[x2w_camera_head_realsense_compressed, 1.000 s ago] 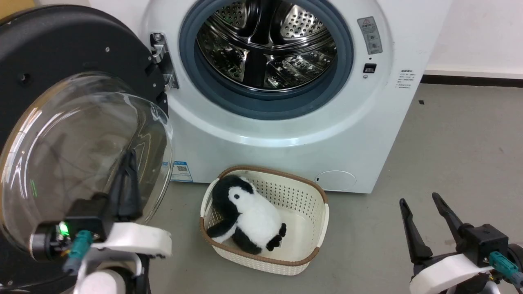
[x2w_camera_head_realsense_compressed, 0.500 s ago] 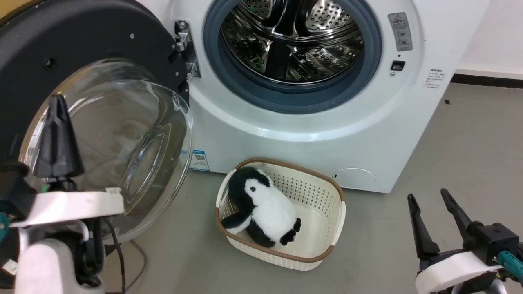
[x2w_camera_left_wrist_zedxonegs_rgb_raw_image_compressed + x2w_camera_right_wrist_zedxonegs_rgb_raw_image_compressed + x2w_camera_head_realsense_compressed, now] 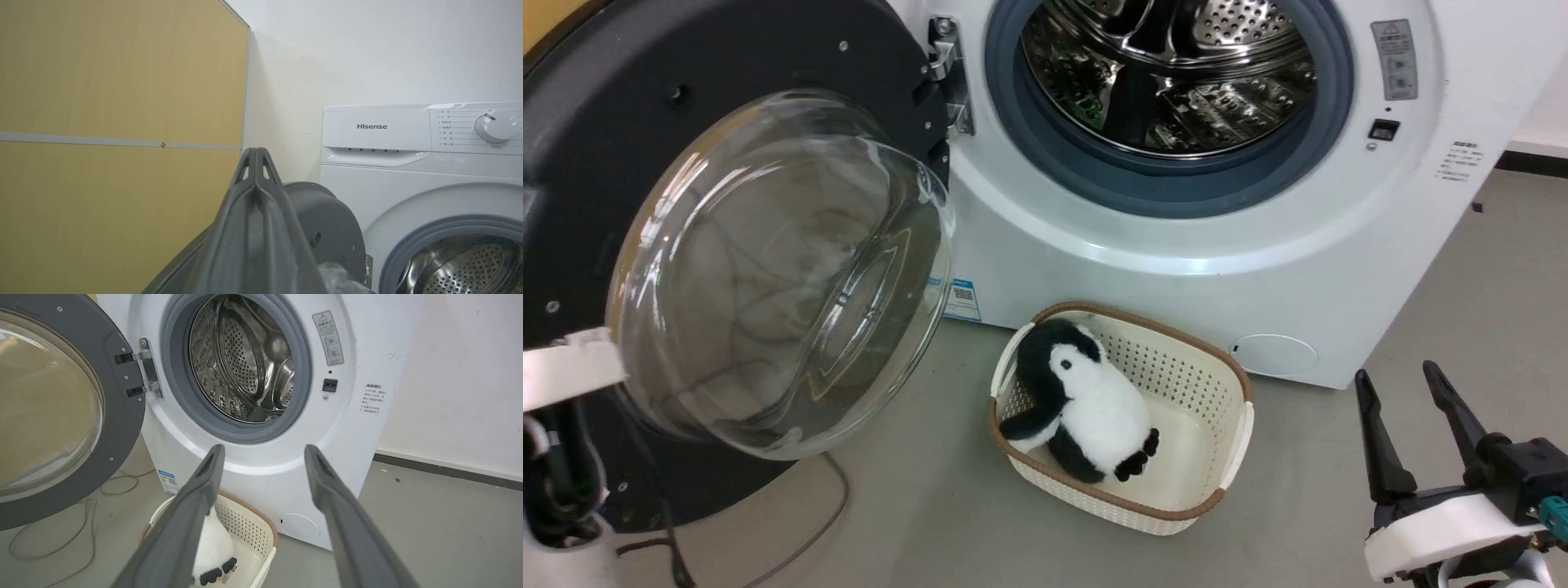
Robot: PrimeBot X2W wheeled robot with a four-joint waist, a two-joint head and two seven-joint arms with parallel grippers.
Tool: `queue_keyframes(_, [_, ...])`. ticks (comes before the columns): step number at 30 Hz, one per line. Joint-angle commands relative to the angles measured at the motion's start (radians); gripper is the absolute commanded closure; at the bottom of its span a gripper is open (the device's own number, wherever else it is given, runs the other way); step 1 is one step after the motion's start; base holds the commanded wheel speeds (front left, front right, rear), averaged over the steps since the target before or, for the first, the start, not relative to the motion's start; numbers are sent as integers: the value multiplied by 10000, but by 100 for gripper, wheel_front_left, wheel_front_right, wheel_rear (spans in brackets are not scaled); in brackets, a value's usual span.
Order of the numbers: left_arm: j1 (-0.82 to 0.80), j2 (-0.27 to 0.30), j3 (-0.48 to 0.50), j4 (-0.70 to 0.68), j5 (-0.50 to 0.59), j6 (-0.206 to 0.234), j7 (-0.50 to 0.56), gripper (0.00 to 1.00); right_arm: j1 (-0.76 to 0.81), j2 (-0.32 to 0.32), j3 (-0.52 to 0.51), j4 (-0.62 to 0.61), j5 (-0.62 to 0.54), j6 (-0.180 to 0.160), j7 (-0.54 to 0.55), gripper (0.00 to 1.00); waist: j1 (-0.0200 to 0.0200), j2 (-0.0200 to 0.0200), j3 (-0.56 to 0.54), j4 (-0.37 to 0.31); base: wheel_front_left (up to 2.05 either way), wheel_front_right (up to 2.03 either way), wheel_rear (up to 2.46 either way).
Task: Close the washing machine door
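We reckon our left gripper (image 3: 255, 153), fingers pinched together empty, could skid off the glossy washing machine door (image 3: 768, 269); right gripper (image 3: 1396, 372) sits spread wide.

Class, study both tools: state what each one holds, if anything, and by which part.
Nothing is held. The right tool stands open and empty; the left tool is shut on nothing.

The door (image 3: 596, 163) stands open to the left of the washing machine (image 3: 1176, 269). On the floor (image 3: 1445, 269) before the machine sits a basket (image 3: 1245, 425) with a toy penguin (image 3: 1086, 400) in it. A cable (image 3: 837, 498) lies below the door. My right end effector (image 3: 1396, 370) is right of the basket, apart from it.
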Motion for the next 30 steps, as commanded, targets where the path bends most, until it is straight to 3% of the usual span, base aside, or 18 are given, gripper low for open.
queue_keyframes(1, [-267, 111, 204, -97, -140, -59, -86, 100, -175, -2, -63, -36, 7, 4, -98, 0, 0, -1, 43, 102, 0, 0, 0])
queue_keyframes(9, [-350, 459, 1122, 579, -987, -147, -254, 100, -197, -3, -209, -17, -44, 4, -265, 0, 0, -1, 165, 596, 0, 0, 0])
queue_keyframes(19, [-387, 894, 1951, 2076, -2791, -256, -359, 100, -302, -3, -348, 35, -46, 5, -474, 0, 0, -1, 344, 1047, 0, 0, 0])
queue_keyframes(30, [-1076, 1177, 2679, 4076, -5619, -266, 1556, 100, -505, -3, -494, 32, -178, 6, -703, 0, 0, -1, 682, 1428, 0, 0, 0])
